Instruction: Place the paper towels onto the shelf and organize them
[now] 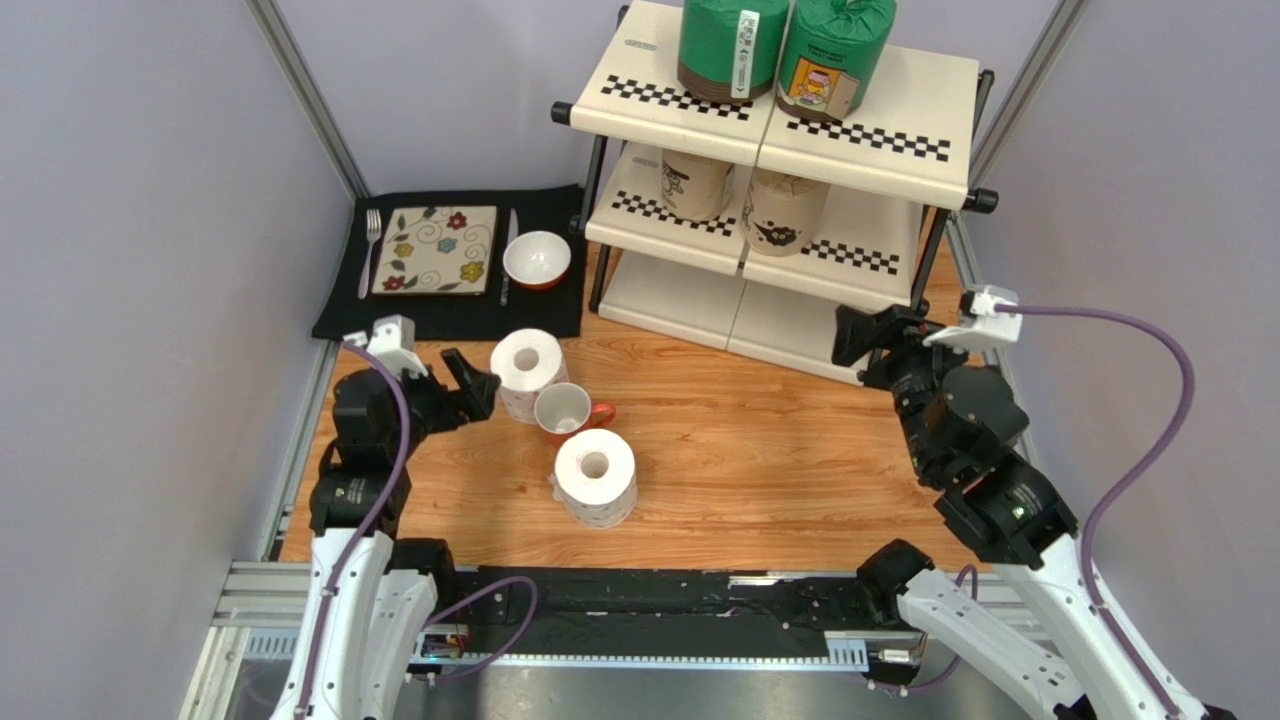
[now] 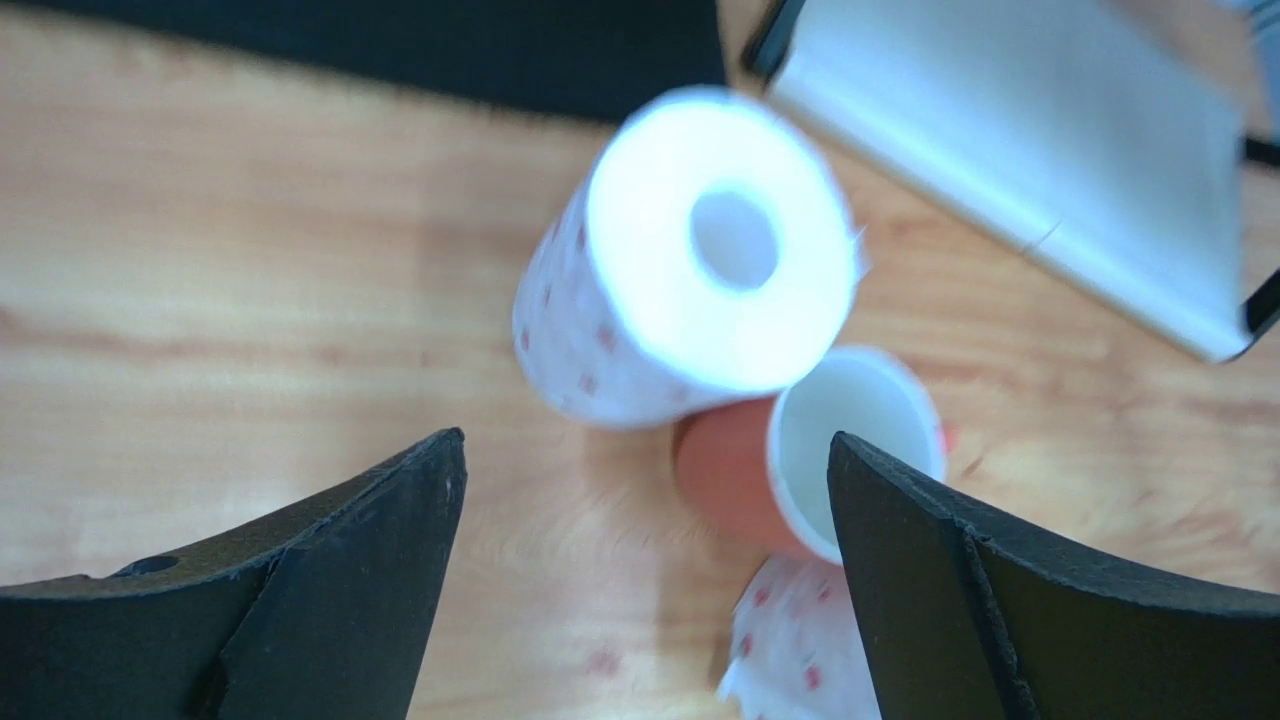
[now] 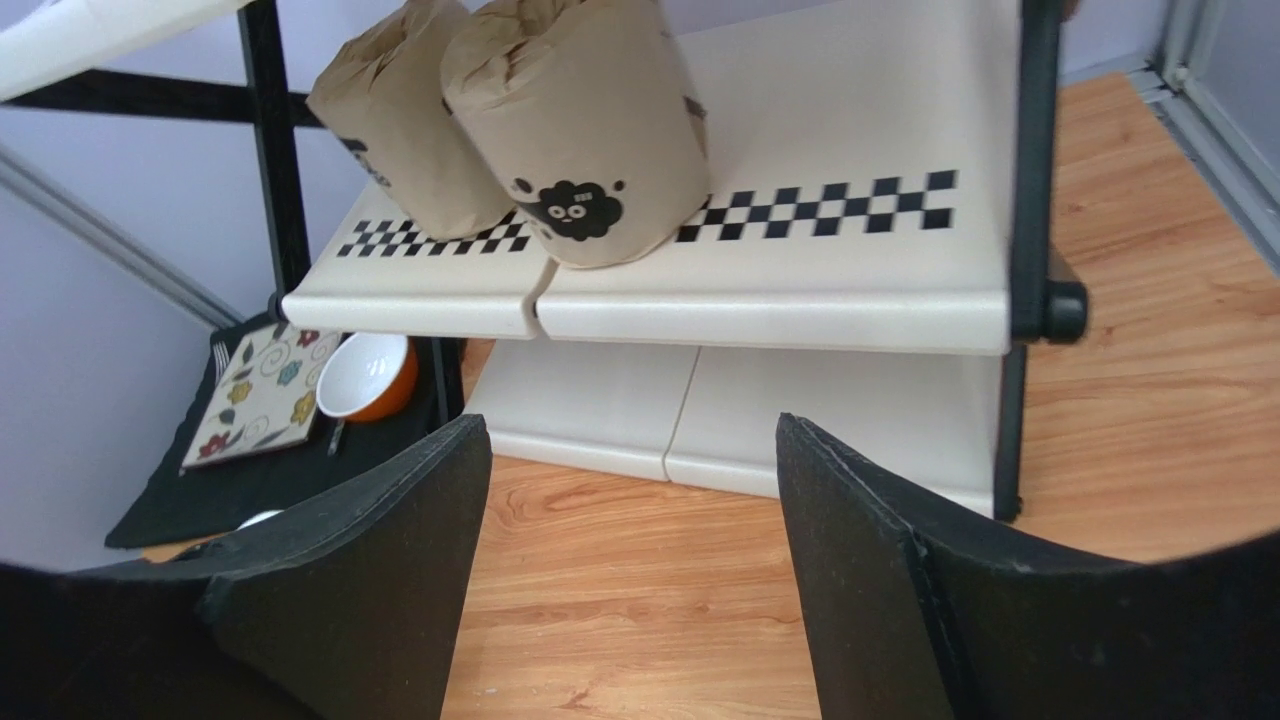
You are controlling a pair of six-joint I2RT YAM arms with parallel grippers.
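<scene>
The green rolls [image 1: 732, 45] and tan rolls [image 1: 696, 183] are sitting on the shelf's [image 1: 902, 135] top and middle tiers, two white rolls [image 1: 595, 473] are waiting on the table by the mug [image 1: 565, 407], and the left gripper [image 1: 478, 387] and right gripper [image 1: 867, 333] are hanging spread and empty.

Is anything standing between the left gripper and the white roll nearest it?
Nothing visible lies directly between the open left gripper and that white roll. The mug sits close beside the roll, off to one side.
</scene>
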